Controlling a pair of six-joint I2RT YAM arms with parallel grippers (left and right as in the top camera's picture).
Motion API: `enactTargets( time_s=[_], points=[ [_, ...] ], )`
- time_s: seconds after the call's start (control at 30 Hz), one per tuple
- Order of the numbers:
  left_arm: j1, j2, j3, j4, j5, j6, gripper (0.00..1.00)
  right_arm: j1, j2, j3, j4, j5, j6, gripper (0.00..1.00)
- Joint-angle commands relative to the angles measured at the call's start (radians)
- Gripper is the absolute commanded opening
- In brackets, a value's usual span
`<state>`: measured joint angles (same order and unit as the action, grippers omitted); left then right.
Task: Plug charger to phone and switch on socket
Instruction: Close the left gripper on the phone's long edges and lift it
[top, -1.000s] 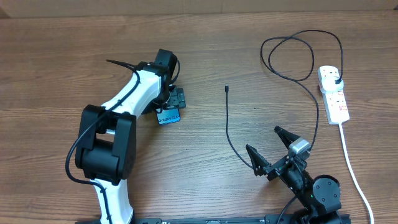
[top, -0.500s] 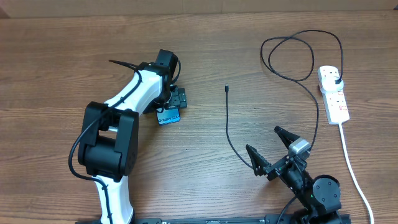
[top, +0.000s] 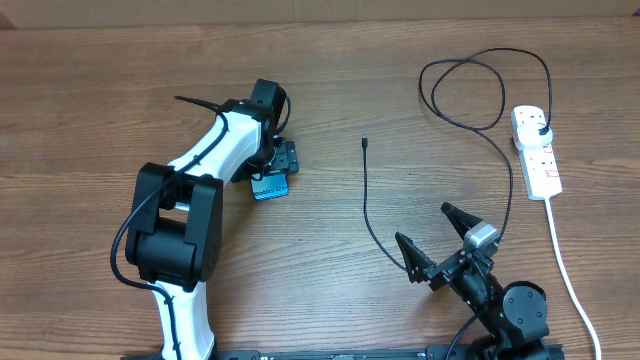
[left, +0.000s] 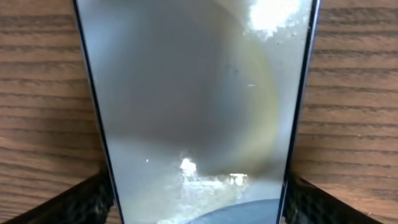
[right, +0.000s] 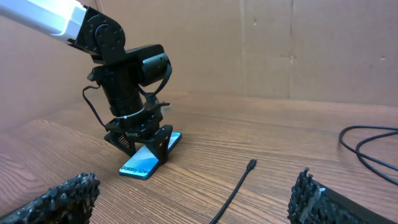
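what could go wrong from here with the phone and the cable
The left gripper is closing on the phone at one end only, so it may pivot or slip if moved. The cable runs right beside the open right gripper, which could snag it and drag the tip away.

White-and-black left arm (top: 205, 155), all-black right arm (top: 505, 305)
Black cable (top: 117, 240) loops behind left jaws; ribbed fingers (right: 68, 196), grey block (top: 482, 236) behind right jaws.
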<state>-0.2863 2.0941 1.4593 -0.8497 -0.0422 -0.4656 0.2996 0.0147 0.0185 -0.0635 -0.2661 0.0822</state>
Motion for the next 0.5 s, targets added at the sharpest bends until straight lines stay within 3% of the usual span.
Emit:
enactTargets(
  time_s=[0.0, 0.47],
  points=[
    [-0.003, 0.039, 0.008, -0.002, 0.017, -0.025, 0.88, -0.007, -0.012, -0.011, 0.007, -0.005, 0.000, 1.00],
    [-0.003, 0.039, 0.008, -0.006, 0.043, -0.056, 0.82, -0.007, -0.012, -0.011, 0.007, -0.005, 0.000, 1.00]
  ],
)
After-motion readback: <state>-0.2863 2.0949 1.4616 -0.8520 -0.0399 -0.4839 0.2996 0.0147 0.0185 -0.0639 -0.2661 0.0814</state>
